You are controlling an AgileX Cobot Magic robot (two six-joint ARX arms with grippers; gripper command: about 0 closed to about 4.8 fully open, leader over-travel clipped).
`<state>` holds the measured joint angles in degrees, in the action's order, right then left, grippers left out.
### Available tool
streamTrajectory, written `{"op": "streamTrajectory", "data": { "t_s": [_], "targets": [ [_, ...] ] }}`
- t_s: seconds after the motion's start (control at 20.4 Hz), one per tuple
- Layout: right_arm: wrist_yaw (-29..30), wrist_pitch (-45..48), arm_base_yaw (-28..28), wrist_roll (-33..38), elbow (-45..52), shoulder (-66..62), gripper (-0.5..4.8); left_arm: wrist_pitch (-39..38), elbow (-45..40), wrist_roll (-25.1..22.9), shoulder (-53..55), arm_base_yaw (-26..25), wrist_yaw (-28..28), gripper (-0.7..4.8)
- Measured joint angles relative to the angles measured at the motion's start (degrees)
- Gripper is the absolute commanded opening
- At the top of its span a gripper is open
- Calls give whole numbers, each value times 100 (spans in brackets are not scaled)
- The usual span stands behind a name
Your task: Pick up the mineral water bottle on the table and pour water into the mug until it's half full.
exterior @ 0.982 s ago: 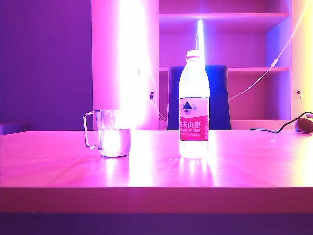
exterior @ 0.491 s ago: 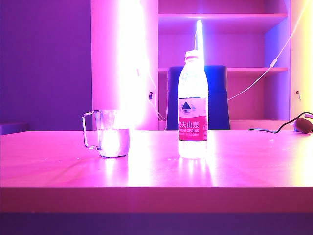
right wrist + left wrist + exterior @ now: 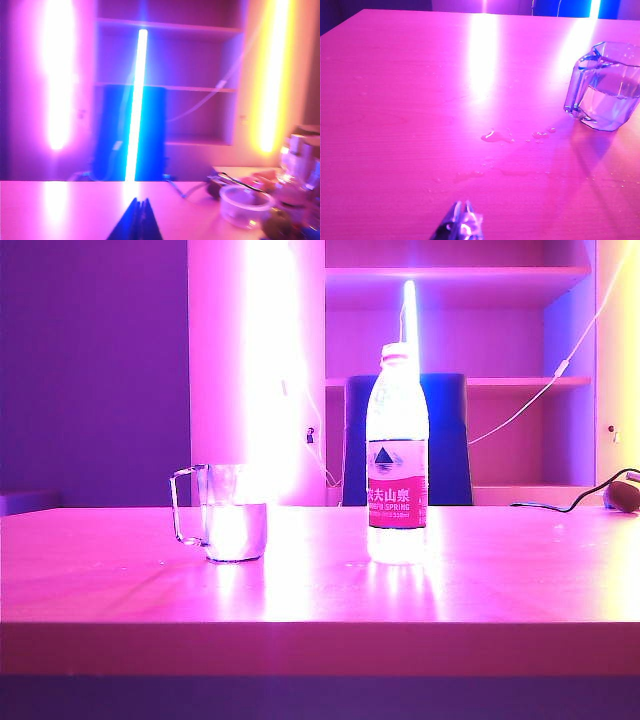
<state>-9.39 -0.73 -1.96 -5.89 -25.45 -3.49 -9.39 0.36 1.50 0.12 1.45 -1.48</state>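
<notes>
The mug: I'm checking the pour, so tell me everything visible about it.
The mug is small, clear glass, faceted, with a thin squared handle. It stands upright on the table, left of the mineral water bottle and apart from it, roughly half full of water. Droplets lie beside it. Neither gripper touches it.

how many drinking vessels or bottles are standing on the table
2. A small clear glass mug holding water stands left of centre on the pink-tinted wooden table; a tall clear plastic bottle with a red label stands upright to its right, apart from it.
</notes>
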Motion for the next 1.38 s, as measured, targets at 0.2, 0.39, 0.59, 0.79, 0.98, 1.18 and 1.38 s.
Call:
{"op": "streamTrajectory", "data": {
  "t_s": [0.2,0.39,0.59,0.79,0.98,1.18,1.38],
  "targets": [
    [-44,525,107,175,1228,332,-5,-24,0,0,0,0,0,-5],
    [57,332,103,848,2208,348,-5,-28,0,0,0,0,0,-5],
    [162,-238,98,1169,2507,350,-5,-28,0,0,0,0,0,-5],
    [197,-962,96,1010,2507,348,-5,-28,0,0,0,0,0,-5],
    [199,-984,96,894,2507,348,-5,-26,0,0,0,0,0,-5],
    [199,-984,96,890,2507,348,-5,-28,0,0,0,0,0,-5],
    [199,-984,94,890,2507,348,-5,-28,0,0,2,0,0,-5]
  ]
}}
